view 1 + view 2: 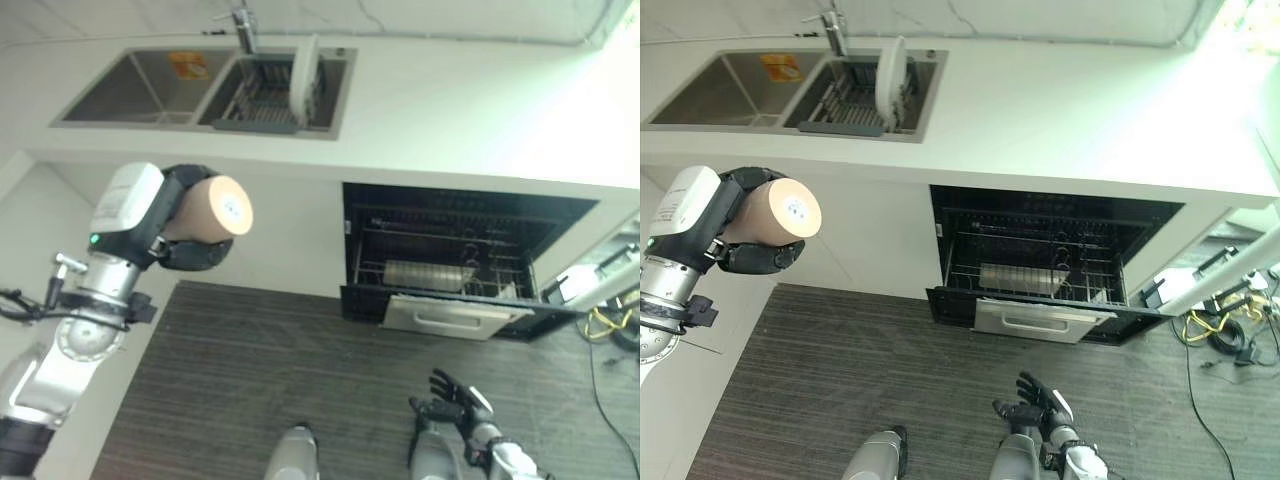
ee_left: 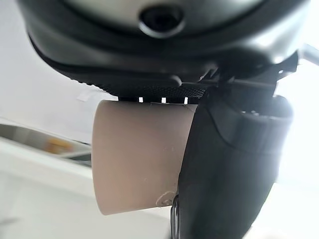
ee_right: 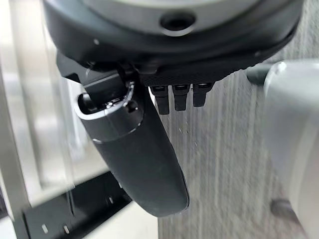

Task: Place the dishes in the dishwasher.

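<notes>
My left hand [image 1: 190, 255] is raised at the left, in front of the counter, with its fingers curled round a beige cup [image 1: 212, 210] lying on its side. The left wrist view shows the cup [image 2: 139, 159] pressed between my palm and thumb [image 2: 229, 164]. A white plate [image 1: 304, 72] stands upright in the dish rack [image 1: 262, 100] in the right sink basin. The dishwasher [image 1: 455, 262] under the counter is open, its lower rack [image 1: 440, 278] pulled out with a dish in it. My right hand [image 1: 455, 400] hangs low near the floor, fingers straight and holding nothing.
A double sink [image 1: 150, 88] with a tap [image 1: 243, 28] sits in the white counter [image 1: 470, 110]. Dark striped flooring [image 1: 250, 380] lies before the dishwasher. Yellow cables [image 1: 605, 322] lie at the far right beside the dishwasher door.
</notes>
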Controlling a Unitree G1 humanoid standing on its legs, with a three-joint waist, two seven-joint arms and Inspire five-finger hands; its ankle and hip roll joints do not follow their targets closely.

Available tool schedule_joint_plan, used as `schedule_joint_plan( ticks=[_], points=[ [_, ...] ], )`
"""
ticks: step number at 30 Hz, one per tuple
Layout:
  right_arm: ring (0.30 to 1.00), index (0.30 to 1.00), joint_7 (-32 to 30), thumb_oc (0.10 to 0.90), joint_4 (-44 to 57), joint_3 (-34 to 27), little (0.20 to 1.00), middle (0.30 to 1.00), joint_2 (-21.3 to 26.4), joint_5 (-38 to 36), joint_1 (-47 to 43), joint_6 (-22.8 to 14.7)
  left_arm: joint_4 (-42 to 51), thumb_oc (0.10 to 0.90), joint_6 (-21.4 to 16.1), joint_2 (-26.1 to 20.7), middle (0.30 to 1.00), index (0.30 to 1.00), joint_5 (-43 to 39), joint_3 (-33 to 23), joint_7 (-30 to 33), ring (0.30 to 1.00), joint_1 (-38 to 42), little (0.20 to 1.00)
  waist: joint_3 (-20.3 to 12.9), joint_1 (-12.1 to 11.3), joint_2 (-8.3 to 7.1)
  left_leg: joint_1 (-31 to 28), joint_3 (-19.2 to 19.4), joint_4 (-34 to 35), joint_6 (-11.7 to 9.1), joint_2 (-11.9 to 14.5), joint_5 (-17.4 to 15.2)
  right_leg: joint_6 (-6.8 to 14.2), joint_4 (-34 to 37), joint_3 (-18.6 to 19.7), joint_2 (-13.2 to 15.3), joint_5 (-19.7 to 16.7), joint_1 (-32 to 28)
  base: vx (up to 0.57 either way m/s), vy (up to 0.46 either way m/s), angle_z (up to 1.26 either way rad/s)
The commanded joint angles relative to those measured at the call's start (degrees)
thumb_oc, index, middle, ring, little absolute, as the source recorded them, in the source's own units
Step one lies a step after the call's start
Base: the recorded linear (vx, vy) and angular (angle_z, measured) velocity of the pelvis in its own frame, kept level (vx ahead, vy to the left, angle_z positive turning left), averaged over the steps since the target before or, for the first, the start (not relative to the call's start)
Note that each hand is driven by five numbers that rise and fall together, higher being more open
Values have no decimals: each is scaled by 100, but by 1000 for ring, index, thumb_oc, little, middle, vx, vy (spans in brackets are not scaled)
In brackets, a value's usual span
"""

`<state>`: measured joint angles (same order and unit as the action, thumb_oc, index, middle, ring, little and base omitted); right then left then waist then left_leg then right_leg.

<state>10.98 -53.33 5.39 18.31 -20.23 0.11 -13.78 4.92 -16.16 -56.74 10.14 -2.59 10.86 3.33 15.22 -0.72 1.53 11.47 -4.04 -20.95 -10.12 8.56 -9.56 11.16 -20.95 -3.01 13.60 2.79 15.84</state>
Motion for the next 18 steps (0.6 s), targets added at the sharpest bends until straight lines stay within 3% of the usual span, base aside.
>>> schedule_joint_plan(
  ticks=[1, 3, 5, 6, 7, 8, 9, 11, 13, 14, 18],
  points=[
    [900, 900, -336, 800, 270, 106, 900, 900, 310, 26, 37, 107, 625, 400, 158, 77, 300, 300, -93, -670, 265, 300, 1066, 300, 57, 133, 106, -544, 1886, 376, 430, 678, 765, -443, 376, -1486, -92, 589, -1449, 165, -502, 137],
    [900, 900, -445, 800, 189, 72, 900, 900, 283, -47, 77, 195, 662, 400, 168, 213, 300, 300, 70, -543, 281, 300, 1118, 300, 29, 129, 49, -637, 2230, 376, 548, 155, 459, -427, 376, -1566, -144, 743, -1564, 134, -334, 72],
    [900, 900, -617, 800, 112, 80, 900, 900, 141, -74, 50, 327, 715, 400, 94, 339, 300, 300, 249, -531, 319, 300, 995, 300, -28, 60, 112, -617, 2370, 376, 889, -551, 140, -418, 376, -1510, -375, 772, -1545, 132, -128, 68],
    [900, 900, -748, 800, 36, 123, 900, 900, 30, -69, -23, 444, 754, 400, 3, 397, 300, 300, 371, -656, 415, 300, 704, 300, -68, -113, 209, -477, 1972, 376, 1094, -946, 194, -497, 376, -1387, -649, 678, -1410, 140, -24, 30],
    [900, 900, -774, 800, 20, 132, 900, 900, 14, -65, -40, 481, 762, 400, -23, 403, 300, 300, 386, -692, 444, 300, 633, 300, -83, -143, 225, -461, 1863, 376, 1108, -981, 182, -501, 376, -1350, -694, 685, -1398, 137, 22, -20],
    [900, 900, -777, 800, -22, 138, 900, 900, 3, -33, -70, 522, 799, 400, -16, 433, 300, 300, 467, -800, 550, 300, 436, 300, -96, -264, 254, -396, 1375, 376, 1142, -1151, 168, -509, 376, -1230, -793, 680, -1366, 173, 61, -41],
    [900, 900, -792, 800, -104, 51, 900, 900, -19, -110, -108, 545, 833, 400, -139, 465, 300, 300, 559, -981, 655, 300, 211, 300, -114, -348, 333, -398, 1222, 376, 1234, -1144, 121, -511, 376, -1253, -899, 648, -1391, 165, 66, -53],
    [900, 900, -826, 800, -4, -25, 900, 900, -73, -154, -60, 573, 850, 400, -163, 449, 300, 300, 658, -1049, 747, 300, 120, 300, -107, -336, 415, -432, 1270, 376, 1297, -996, 16, -472, 368, -1350, -965, 565, -1492, 134, 70, -56],
    [900, 900, -767, 800, 168, -16, 900, 900, -145, -46, -15, 508, 801, 400, -121, 326, 300, 300, 669, -1143, 769, 300, 73, 300, -62, -350, 433, -439, 1217, 376, 1515, -947, -80, -329, -807, -1285, -714, 454, -1199, 127, 48, -46],
    [900, 900, -770, 800, 125, -27, 900, 900, -146, -84, -19, 448, 733, 400, -61, 250, 300, 300, 607, -1066, 726, 300, 195, 300, -100, -278, 438, -506, 1187, 376, 1544, -924, -152, -335, -876, -1174, -604, 457, -1126, 131, -76, -22],
    [900, 900, -623, 800, -2, -75, 900, 900, -141, 20, -91, 458, 637, 400, 133, 42, 300, 300, 400, -975, 626, 300, 464, 300, -153, -167, 403, -722, 1168, 376, 1413, -819, -273, -238, 376, -1170, -337, 99, -1228, 99, -223, 4]
  ],
)
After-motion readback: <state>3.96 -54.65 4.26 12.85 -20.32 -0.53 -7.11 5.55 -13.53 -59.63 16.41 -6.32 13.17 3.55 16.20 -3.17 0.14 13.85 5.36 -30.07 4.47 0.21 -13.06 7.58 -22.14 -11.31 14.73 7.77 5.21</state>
